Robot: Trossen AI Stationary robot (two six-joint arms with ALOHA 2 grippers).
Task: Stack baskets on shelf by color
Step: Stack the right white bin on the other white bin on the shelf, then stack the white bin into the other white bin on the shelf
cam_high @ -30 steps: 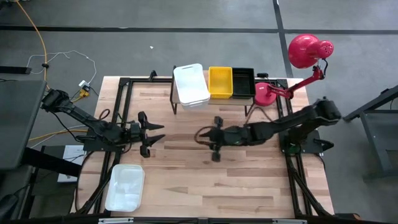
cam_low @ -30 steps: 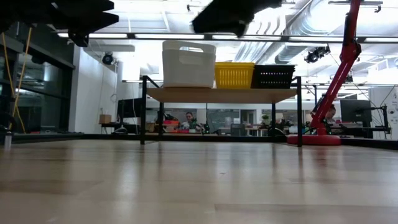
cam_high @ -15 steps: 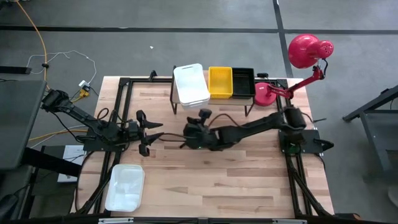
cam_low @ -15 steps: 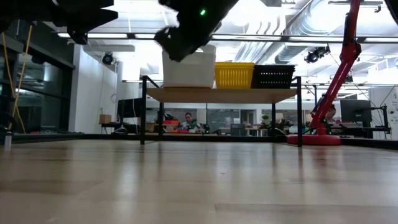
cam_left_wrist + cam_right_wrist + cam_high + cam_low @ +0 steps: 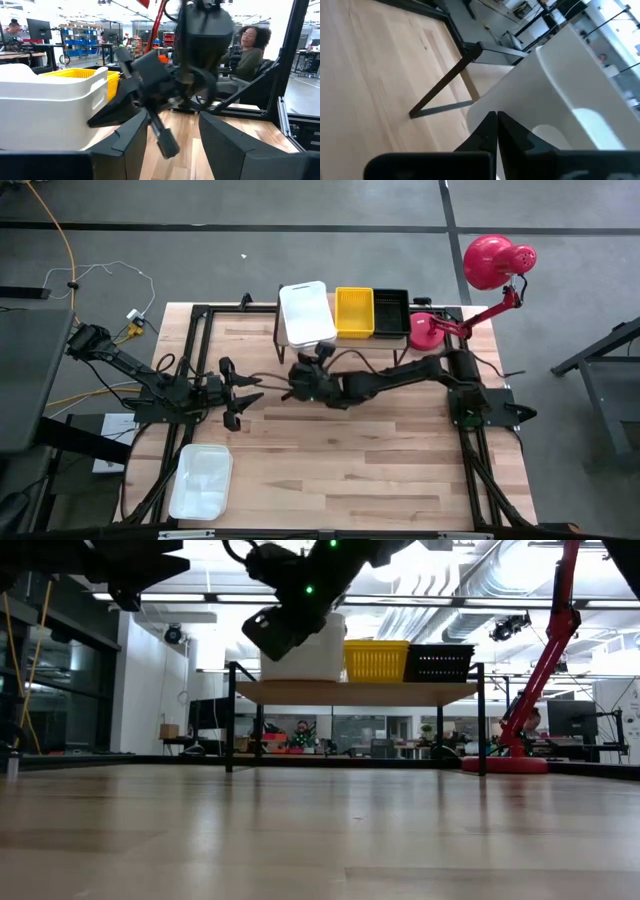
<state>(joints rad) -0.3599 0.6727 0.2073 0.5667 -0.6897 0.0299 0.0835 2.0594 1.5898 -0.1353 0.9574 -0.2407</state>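
Wood table (image 5: 380, 470): white basket (image 5: 201, 481) near front-left corner; right gripper (image 5: 296, 376) closed, empty, by shelf (image 5: 345, 340); left gripper (image 5: 243, 392) open. Person (image 5: 248, 46) seated behind.

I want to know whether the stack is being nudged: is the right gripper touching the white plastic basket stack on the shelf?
Cannot tell. In the right wrist view the shut right gripper points at the white plastic basket stack, with no plain contact or gap.

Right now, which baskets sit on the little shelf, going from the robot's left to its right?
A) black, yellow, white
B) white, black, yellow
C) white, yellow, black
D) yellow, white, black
C: from above, the shelf carries the white basket, then the yellow basket, then the black basket nearest the red lamp.
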